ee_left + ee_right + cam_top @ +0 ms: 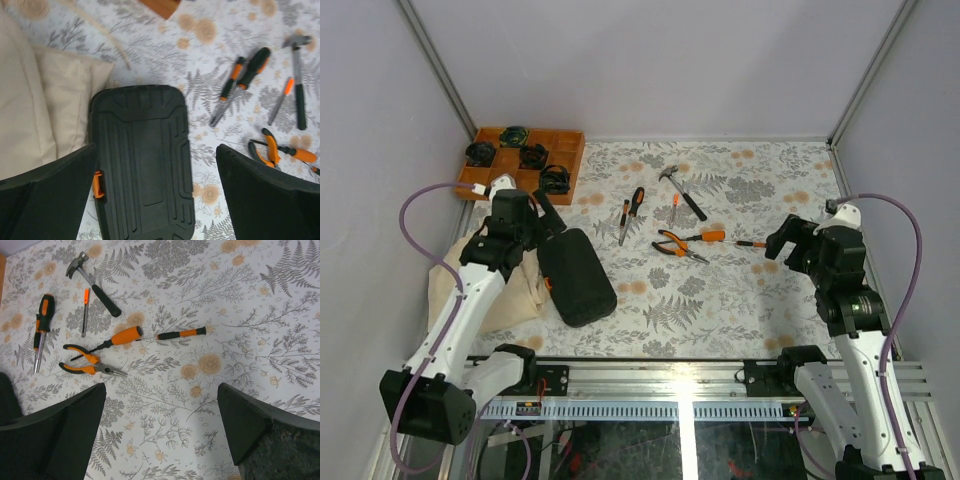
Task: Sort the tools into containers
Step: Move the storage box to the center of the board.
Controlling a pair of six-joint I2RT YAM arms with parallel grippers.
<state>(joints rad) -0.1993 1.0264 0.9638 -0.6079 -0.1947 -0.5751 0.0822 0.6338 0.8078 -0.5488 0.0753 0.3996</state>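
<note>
In the top view the black tool case (577, 277) lay closed on the flowered table cover (770, 300), left of the centre of the frame and a little diagonal. Its small orange latch (548, 283) was on its left edge. A beige cloth bag (510, 290) lay just beside the case on the left. The left gripper (550, 215) hung over the upper end of the case with its jaws spread wide and nothing between them. In the left wrist view its dark fingers (50, 200) stood at the two lower corners, and the lid of the case showed in the gap.

The tools all lay on the table cover, apart from the case, around the middle of the top view. The hammer (682, 192) was the highest of them. Two screwdrivers (635, 205) lay close together to its left, and a thin orange screwdriver (674, 210) was just beside the hammer handle. Below these were the pliers (678, 246), with an orange-handled screwdriver (710, 236) touching or almost touching them, and a slim screwdriver (750, 243) further right.

The right gripper (782, 240) was at the right of the frame, near the slim screwdriver, also wide open and holding nothing.

In the upper left corner stood an orange gridded tray (570, 150) with round coiled items (513, 135) in its compartments
</note>
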